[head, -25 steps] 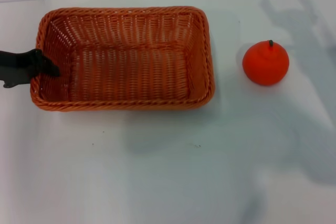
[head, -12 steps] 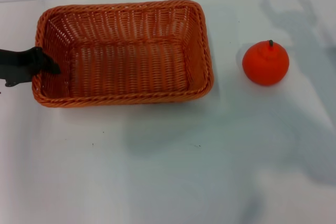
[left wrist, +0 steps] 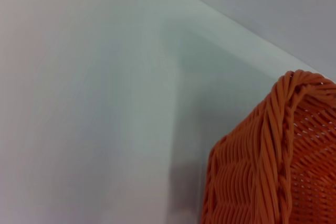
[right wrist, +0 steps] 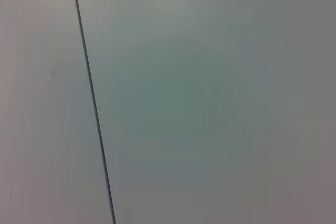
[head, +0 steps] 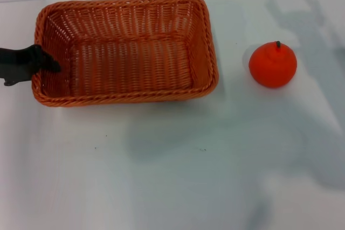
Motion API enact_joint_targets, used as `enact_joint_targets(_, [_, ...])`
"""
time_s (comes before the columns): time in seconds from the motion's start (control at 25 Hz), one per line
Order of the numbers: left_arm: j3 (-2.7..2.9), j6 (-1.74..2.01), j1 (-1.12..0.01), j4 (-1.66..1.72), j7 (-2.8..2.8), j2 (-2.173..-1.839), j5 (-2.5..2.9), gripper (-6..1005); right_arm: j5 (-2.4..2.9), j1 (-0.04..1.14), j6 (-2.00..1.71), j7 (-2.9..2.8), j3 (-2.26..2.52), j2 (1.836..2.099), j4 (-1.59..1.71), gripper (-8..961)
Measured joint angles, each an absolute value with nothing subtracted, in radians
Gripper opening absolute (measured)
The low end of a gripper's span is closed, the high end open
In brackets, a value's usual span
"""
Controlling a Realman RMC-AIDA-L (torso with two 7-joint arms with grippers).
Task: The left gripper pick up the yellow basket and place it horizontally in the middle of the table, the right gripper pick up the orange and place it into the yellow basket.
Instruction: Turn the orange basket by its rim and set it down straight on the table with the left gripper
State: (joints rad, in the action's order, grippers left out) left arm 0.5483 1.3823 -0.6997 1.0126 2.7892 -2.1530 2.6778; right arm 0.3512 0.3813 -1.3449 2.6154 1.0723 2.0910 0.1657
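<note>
The basket [head: 125,97], orange-brown wicker, lies lengthwise across the far left half of the white table [head: 161,176]. It is empty. My left gripper [head: 40,63] is shut on the braided rim of its left short end, one black finger inside the basket. The basket casts a shadow offset below it, so it seems raised off the table. The left wrist view shows a corner of the basket [left wrist: 273,166] over the table. The orange [head: 272,64] sits on the table to the right of the basket, stem up, apart from it. My right gripper is out of view.
An arm's shadow falls on the table at the far right, behind and around the orange. A seam line [right wrist: 92,103] crosses the plain surface in the right wrist view. White table stretches in front of the basket and the orange.
The basket has shifted toward the far side of the table and stays at about the same height, held by the left gripper. The orange has not moved.
</note>
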Motion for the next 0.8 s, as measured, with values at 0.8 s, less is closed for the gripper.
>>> enact_joint_targets(0.8, [0.551, 1.380, -0.706, 1.008, 2.781, -2.155, 2.672, 262, 0.351, 0.380, -1.353, 2.617, 1.084, 2.091, 0.166, 941])
